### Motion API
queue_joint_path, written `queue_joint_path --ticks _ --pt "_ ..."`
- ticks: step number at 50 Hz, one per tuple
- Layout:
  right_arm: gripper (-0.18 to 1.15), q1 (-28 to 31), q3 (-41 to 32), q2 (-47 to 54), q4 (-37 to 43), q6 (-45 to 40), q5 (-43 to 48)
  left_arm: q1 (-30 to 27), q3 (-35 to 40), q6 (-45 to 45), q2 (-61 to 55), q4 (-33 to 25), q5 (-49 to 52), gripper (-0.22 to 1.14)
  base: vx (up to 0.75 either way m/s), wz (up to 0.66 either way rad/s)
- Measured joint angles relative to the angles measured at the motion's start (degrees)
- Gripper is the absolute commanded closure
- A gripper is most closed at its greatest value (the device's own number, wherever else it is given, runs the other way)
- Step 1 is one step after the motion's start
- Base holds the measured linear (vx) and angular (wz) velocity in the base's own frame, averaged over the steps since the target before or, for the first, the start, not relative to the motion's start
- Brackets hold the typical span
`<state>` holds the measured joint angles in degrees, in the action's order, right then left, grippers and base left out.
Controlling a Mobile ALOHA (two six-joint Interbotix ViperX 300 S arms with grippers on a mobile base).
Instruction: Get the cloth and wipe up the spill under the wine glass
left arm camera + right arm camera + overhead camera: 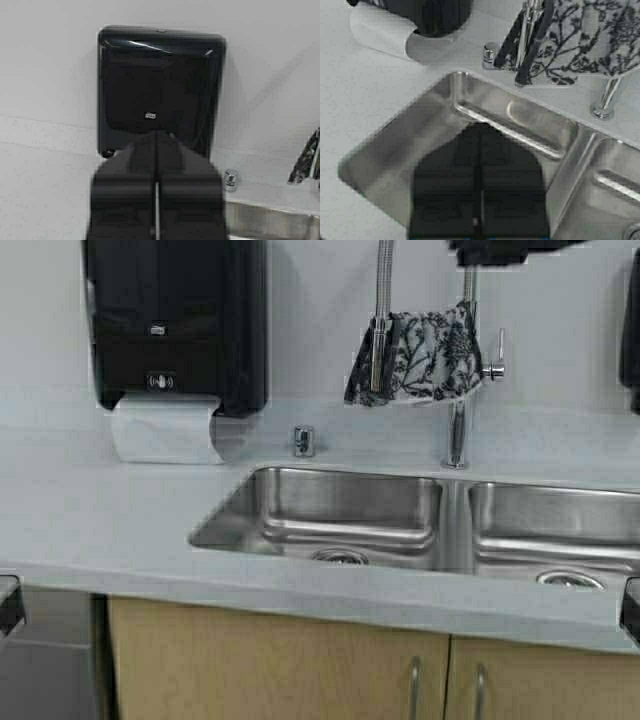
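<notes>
The cloth [422, 362], black-and-white floral with a dark edge, hangs draped over the faucet [459, 430] behind the sink; it also shows in the right wrist view [575, 47]. The wine glass is out of view, and no spill shows. My left gripper [157, 137] is shut and empty, facing the black dispenser on the wall. My right gripper [480, 127] is shut and empty, hovering up by the faucet, near the cloth. In the high view the edges of both arms show, at the lower left [8, 602] and lower right [630, 608], and my right gripper at the top.
A black paper towel dispenser [175, 320] hangs on the wall at left, with white paper towel [165, 430] curling onto the pale countertop [90, 520]. A double steel sink [330, 515] fills the middle. A small chrome button [303, 440] stands behind it. Wooden cabinet doors [270, 665] lie below.
</notes>
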<state>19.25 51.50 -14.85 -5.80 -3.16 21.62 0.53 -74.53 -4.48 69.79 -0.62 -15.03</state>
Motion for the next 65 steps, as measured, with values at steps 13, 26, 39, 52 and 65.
queue_joint_path --ticks 13,26,39,52,65 --pt "0.55 0.2 -0.4 14.9 0.0 0.0 16.1 0.0 -0.1 0.0 0.4 0.0 0.1 0.90 0.18 -0.01" --pt "0.17 0.2 -4.7 26.5 0.0 0.0 24.7 0.0 -0.6 0.1 1.8 0.0 0.1 0.90 0.13 -0.01" --pt "-0.03 0.1 -9.6 35.4 0.0 0.0 27.0 0.1 -0.7 0.1 3.0 0.0 0.2 0.90 0.11 0.03" --pt "-0.03 0.3 -11.1 38.4 0.5 0.0 27.2 0.1 -1.3 0.1 5.8 0.0 0.3 0.90 0.10 0.02" --pt "-0.03 0.1 -14.3 41.3 2.9 0.1 27.2 0.1 -1.6 0.1 6.3 -0.2 1.2 0.90 0.08 0.00"
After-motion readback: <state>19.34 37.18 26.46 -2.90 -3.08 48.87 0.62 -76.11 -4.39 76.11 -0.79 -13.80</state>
